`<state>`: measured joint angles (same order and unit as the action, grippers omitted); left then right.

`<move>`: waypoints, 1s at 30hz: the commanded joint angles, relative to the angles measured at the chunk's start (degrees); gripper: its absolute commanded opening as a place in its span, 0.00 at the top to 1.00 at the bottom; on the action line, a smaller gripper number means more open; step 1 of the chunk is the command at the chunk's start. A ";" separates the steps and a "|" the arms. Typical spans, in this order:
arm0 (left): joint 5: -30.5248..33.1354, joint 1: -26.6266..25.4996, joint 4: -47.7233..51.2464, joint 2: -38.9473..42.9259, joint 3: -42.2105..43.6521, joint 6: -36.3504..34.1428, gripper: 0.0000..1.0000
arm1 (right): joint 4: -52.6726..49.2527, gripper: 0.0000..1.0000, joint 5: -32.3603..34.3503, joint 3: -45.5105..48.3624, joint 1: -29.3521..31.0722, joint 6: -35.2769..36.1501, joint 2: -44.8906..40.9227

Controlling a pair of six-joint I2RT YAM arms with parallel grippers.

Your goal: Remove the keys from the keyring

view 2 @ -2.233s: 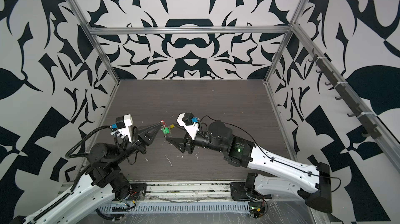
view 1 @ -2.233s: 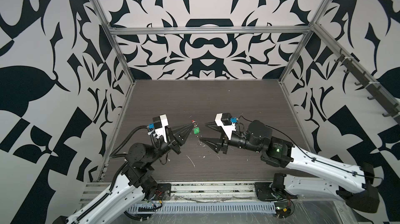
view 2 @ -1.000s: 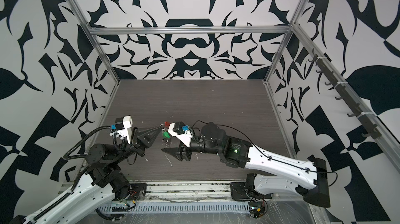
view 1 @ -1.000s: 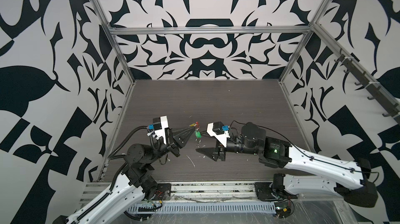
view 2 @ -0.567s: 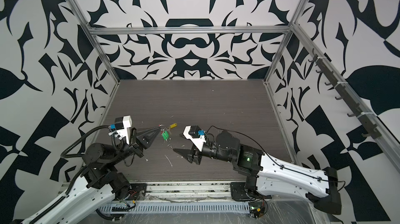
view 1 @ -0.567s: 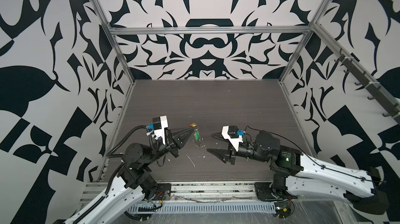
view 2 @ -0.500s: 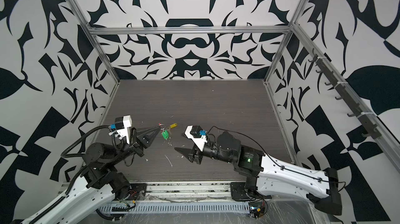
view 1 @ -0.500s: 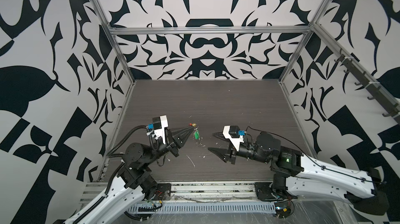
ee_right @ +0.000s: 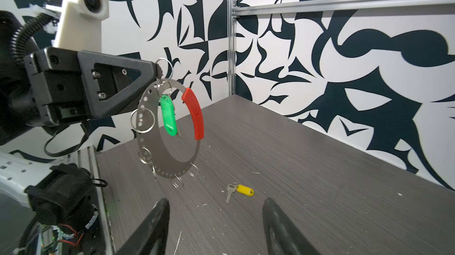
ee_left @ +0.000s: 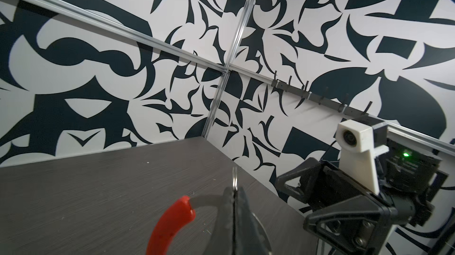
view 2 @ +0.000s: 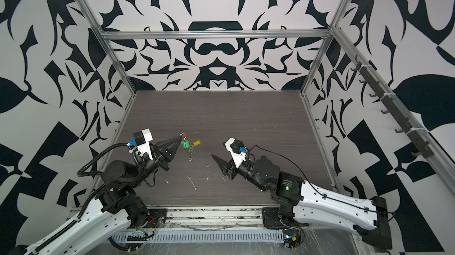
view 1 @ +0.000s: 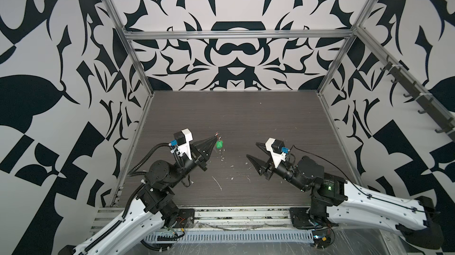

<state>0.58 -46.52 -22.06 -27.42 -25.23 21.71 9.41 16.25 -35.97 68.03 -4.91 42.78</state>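
In both top views the left arm rises from the lower left. The left gripper (view 1: 214, 138) points toward the frame's middle, jaws pinched together on the keyring (ee_right: 195, 116). The right arm reaches in from the lower right, and the right gripper (view 1: 251, 149) has its jaws spread apart, holding nothing.

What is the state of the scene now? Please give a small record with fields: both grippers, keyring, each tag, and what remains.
left gripper: shut on the keyring, holding it above the table
keyring: hangs upright, red sleeve on its upper part
green tag: on the keyring, hanging inside the loop
yellow tag: off the keyring, lying on the table with a key
right gripper: open, empty, apart from the keyring
remains: green tag
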 commanded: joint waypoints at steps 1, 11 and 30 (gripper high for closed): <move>3.94 -0.15 -3.48 -0.35 1.10 -2.81 1.00 | 3.55 0.31 3.08 -1.32 0.23 0.29 1.96; 4.16 -0.23 -4.52 -0.08 2.47 -4.22 1.00 | 3.10 0.00 3.13 -5.04 0.24 1.78 8.78; -1.84 -0.24 -9.56 -1.31 3.93 -3.88 1.00 | -0.94 0.23 -8.72 -6.01 -5.93 -2.15 7.72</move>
<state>1.06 -46.52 -26.74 -28.67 -22.46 18.33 7.05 11.20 -40.34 63.53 -5.10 52.12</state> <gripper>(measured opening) 0.046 0.769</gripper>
